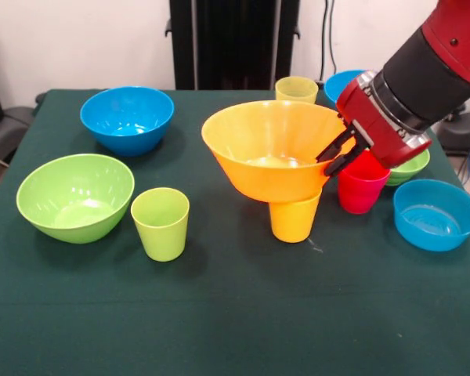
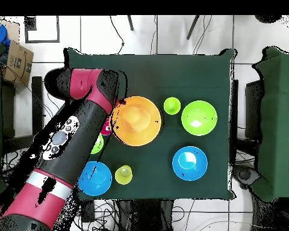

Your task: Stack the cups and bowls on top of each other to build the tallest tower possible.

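My end effector [image 1: 343, 152] grips the rim of the orange bowl [image 1: 268, 149], one black finger [image 1: 337, 144] inside the wall and the other outside, closed narrow on the plastic. The orange bowl sits upright on top of the bright yellow cup [image 1: 294, 218], which stands on the green counter [image 1: 235, 313] near its middle; that pair is the whole tower so far. Just beside the yellow cup, under my wrist, stands the red cup [image 1: 360, 188], with the small green bowl [image 1: 411, 166] behind it and the shallow blue bowl [image 1: 435, 213] beside it. A pale yellow cup [image 1: 296, 88] and part of a blue bowl [image 1: 341, 83] show behind the orange bowl. Well apart on the other side are the lime cup [image 1: 160, 222], the large lime bowl [image 1: 75, 197] just beside it, and another blue bowl [image 1: 128, 118] further back. From overhead, my arm [image 2: 62, 144] covers the red cup and the small green bowl almost wholly.
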{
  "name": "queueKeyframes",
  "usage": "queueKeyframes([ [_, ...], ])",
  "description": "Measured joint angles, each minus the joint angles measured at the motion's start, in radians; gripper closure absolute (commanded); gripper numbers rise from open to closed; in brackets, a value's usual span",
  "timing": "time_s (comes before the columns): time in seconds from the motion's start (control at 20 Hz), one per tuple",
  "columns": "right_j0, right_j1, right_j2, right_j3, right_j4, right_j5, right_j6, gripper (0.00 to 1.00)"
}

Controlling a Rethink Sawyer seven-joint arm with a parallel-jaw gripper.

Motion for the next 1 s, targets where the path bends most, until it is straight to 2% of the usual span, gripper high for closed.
queueKeyframes([
  [1.0,0.003,-0.001,0.029,-0.002,0.0,0.022,0.0,1.0],
])
